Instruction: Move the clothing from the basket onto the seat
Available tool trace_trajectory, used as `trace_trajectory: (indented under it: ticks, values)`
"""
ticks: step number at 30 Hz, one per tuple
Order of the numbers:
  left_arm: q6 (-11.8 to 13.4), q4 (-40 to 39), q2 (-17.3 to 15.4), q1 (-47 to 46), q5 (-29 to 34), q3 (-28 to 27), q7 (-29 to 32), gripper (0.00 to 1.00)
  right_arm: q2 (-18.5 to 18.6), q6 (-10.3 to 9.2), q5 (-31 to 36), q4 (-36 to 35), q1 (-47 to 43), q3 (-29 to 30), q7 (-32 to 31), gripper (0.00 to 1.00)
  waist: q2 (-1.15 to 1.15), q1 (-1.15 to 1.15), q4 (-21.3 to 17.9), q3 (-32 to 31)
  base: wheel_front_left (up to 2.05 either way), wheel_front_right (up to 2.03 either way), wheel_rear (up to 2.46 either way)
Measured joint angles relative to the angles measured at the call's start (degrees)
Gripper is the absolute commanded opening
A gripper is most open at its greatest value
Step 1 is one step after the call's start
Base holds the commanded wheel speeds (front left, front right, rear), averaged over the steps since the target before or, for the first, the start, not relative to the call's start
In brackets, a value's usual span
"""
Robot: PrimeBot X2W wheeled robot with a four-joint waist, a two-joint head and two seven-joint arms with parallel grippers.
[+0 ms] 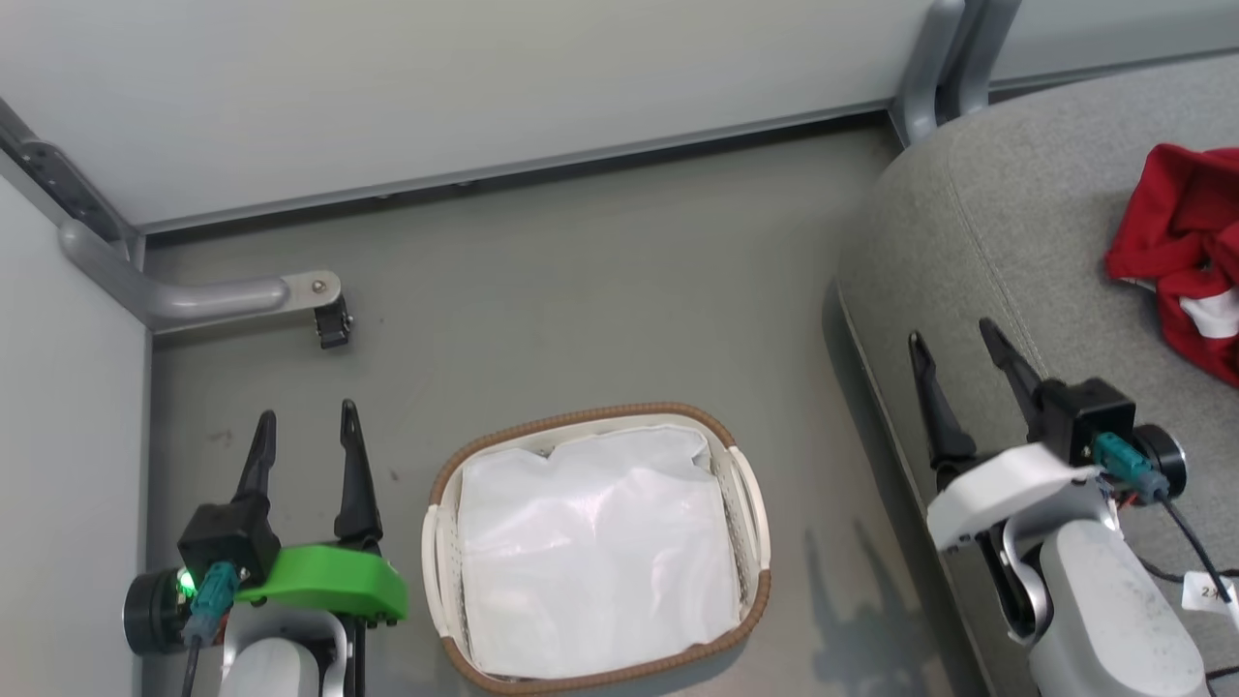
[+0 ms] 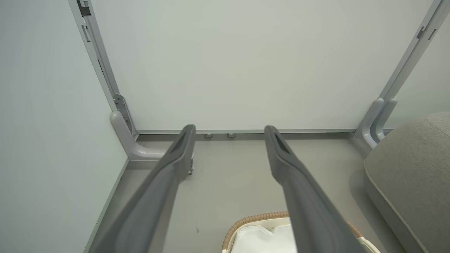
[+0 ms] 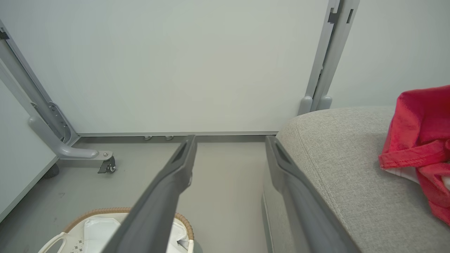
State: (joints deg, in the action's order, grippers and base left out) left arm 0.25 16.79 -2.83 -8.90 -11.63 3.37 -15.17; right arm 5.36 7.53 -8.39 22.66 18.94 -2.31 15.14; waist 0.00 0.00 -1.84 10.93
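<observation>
Pincers first on the head view: left pincer and right pincer both spread and empty, the basket between them showing white liner, the clothing crumpled on the seat, up and right of the right pincer, my nearer arm. Left wrist, that pincer gapes with the basket rim low in view. Right wrist, the red heap lies rightward on the seat, so I judge it's still there to fetch.

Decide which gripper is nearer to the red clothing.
Right. The right gripper is over the edge of the seat, near the clothing; the left gripper is over the floor, left of the basket.
</observation>
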Motion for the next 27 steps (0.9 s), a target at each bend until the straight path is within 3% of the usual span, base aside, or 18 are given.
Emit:
trace_trajectory:
  ticks: [15, 16, 22, 27]
  values:
    - [-2.3, 0.3, 0.0, 6.3, -2.4, -2.3, 0.0, 1.0, -0.7, 0.0, 0.4, 0.9, -6.4, 0.4, 0.0, 1.0, 0.0, 0.0, 0.4, -6.7, 0.0, 0.0, 0.0]
    - [-2.7, 0.5, 0.0, 6.5, -3.0, -2.2, 0.0, 0.0, -0.8, 0.0, 0.4, 0.9, -6.5, 0.4, 0.0, 0.0, 0.0, 0.0, 0.3, -7.0, 0.0, 0.0, 0.0]
    - [-2.7, 3.2, 0.3, 6.9, -3.5, -2.0, 0.5, 0.0, -1.5, 0.0, -0.3, 3.4, -8.1, 0.3, -0.6, 0.0, 0.0, 0.0, 0.3, -7.1, 0.0, 0.0, 0.0]
    - [-2.8, 3.3, 0.3, 6.9, -8.7, -2.6, 2.1, 0.0, -1.5, 0.0, -5.7, 3.1, -8.1, 1.1, -2.2, 0.0, 0.0, 0.0, 0.4, -7.2, 0.0, 0.0, 0.0]
